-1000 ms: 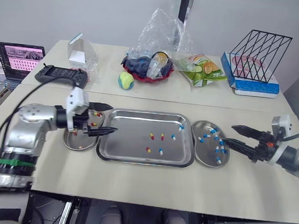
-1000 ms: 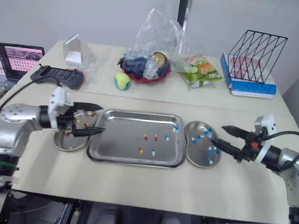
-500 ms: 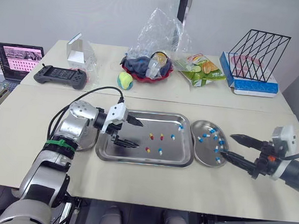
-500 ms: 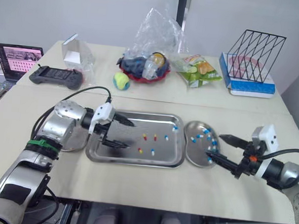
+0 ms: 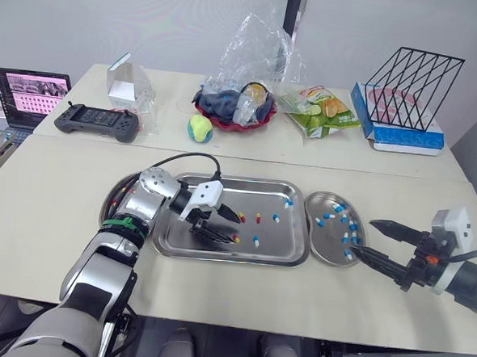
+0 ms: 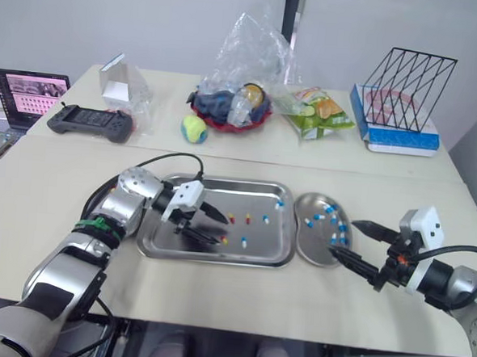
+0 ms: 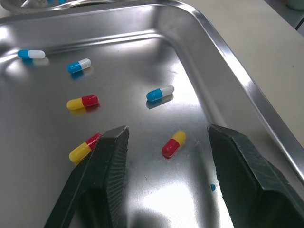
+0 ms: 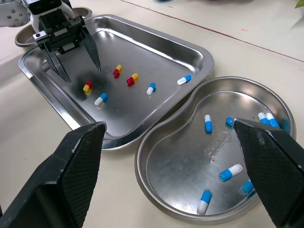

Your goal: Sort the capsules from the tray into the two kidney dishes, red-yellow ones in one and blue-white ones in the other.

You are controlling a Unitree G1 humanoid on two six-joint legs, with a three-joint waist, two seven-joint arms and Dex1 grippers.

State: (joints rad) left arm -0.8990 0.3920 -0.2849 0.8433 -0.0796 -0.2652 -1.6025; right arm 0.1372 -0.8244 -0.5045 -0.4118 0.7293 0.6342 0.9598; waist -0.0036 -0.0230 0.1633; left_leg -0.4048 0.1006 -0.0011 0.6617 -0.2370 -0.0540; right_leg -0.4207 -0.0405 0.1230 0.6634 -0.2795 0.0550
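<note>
My left gripper point(image 7: 167, 130) hung low over the tray point(image 5: 286, 254). Its fingers were partly open and held nothing, and one red-yellow capsule point(image 7: 173, 143) lay between them. A second red-yellow capsule point(image 7: 83, 149) lay just beside one finger. I judged that closing could push this neighbour away, or that the small round capsule could roll on the smooth metal and slip out. My right gripper point(image 5: 363, 236) hovered open and empty near the dish with blue-white capsules point(image 5: 327, 245). The other dish point(image 5: 107, 205) lay beside the tray, partly under my left arm.
</note>
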